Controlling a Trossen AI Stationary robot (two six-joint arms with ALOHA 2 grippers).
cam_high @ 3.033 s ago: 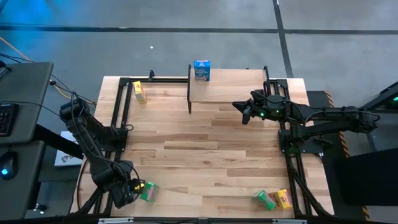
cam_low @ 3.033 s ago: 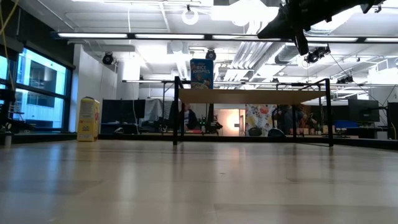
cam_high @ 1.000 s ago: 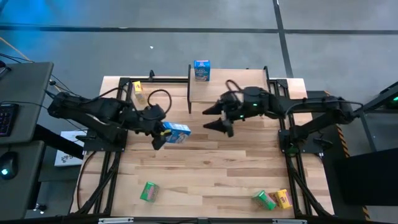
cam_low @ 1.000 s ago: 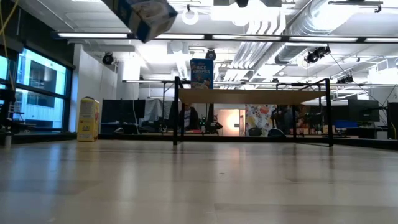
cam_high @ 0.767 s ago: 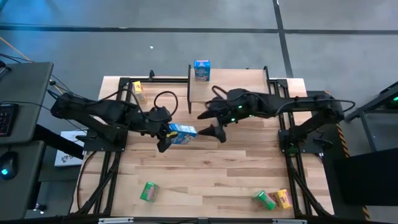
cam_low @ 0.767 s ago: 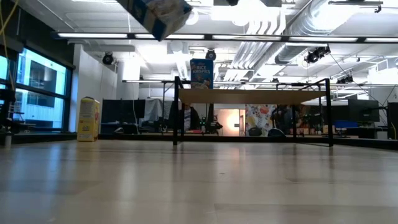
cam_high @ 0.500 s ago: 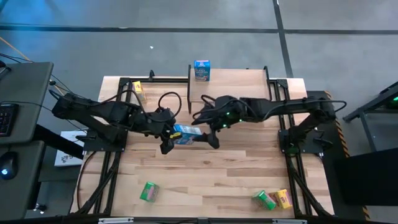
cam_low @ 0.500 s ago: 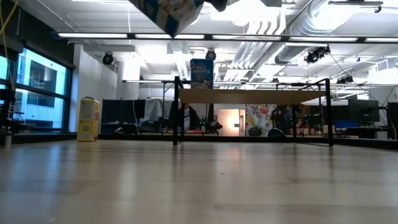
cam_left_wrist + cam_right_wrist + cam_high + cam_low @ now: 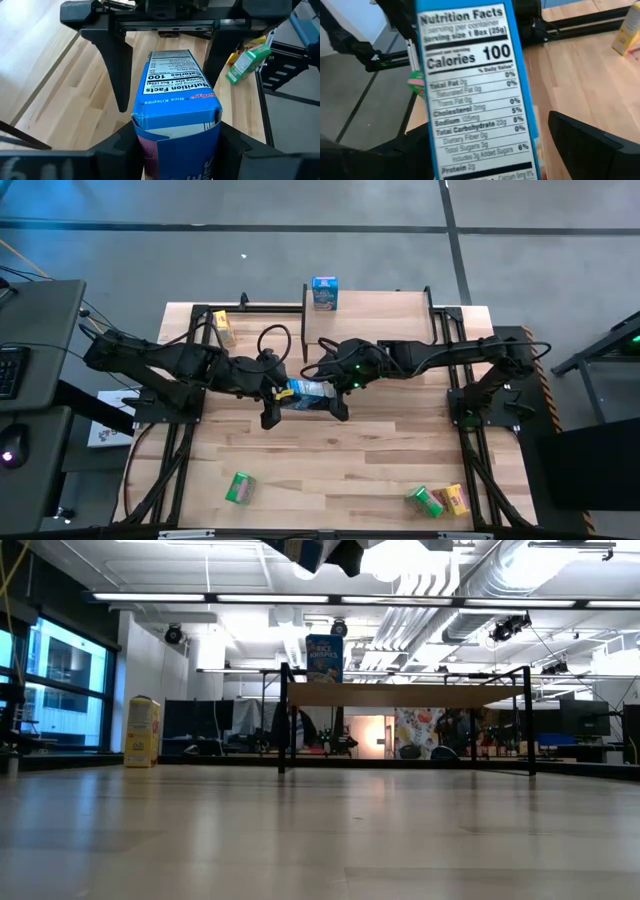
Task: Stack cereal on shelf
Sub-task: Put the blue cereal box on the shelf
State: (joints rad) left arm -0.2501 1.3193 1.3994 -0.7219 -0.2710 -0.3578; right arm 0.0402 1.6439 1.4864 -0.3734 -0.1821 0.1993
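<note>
Moved: right tool [image 9: 322, 387] has closed in around the blue cereal box [image 9: 303, 391] | left tool [image 9: 272, 393] grips box mid-air above tabletop [image 9: 380, 450] | right fingers wide, straddling it | tip: clamp right firmly before left lets go, then carry to shelf [image 9: 375, 320].

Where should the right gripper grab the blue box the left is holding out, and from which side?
Free far end of the blue box, across its narrow sides, coming head-on opposite the left gripper, which clamps the near end. The right gripper stands open, fingers straddling that end, which juts out unobstructed above the table.
</note>
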